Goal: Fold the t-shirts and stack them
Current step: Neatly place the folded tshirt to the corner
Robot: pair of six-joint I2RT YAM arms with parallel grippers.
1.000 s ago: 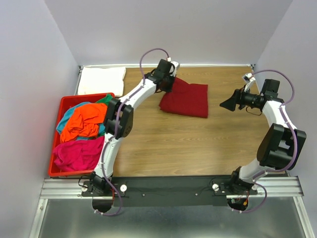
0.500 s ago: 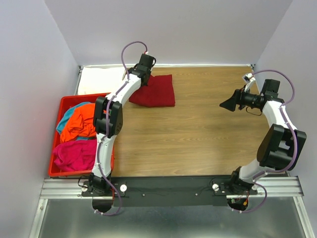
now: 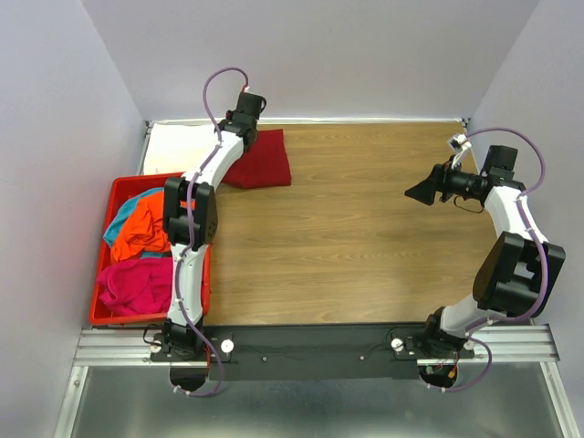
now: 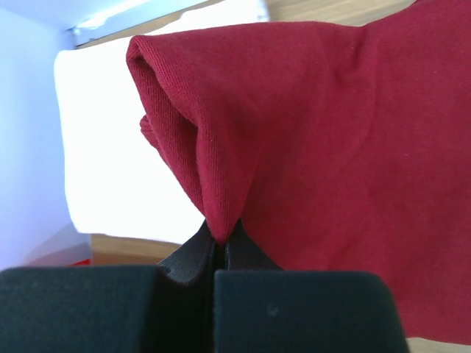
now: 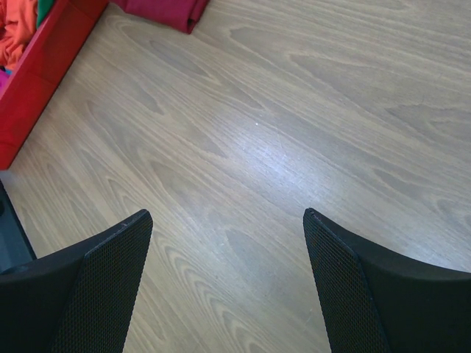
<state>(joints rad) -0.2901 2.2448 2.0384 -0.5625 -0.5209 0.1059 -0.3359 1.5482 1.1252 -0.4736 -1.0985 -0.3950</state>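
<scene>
Plainly at the stacking step, judging by the layout. Holding the red shirt (image 4: 331, 147) by a pinched ridge at its left fold, with the left gripper (image 4: 221, 246) clamped tight on the cloth and no gap between the jaws. Sits folded near the far left corner of the table (image 3: 365, 246), its lifted fold hanging over the white shirt (image 4: 110, 162) in the wrist view. Hard to tell from above how far red overlaps white, with the arm across the seam. Lies flat and folded in the far left corner itself, that white one, as the base of the pile.

Next, probably: bring red squarely over white, match the edges, lower until the cloth rests, then open the jaws and lift straight up so as not to drag the fold loose. Calls for care, since a single pinch point may bunch the near layers.

Parked wide open with nothing held, the right gripper (image 5: 228, 220), over bare wood near the right edge.

Waiting unfolded in the bin (image 3: 100, 315) along the left edge: orange shirt (image 3: 146, 228), pink shirt (image 3: 137, 283), and a teal scrap beside them
</scene>
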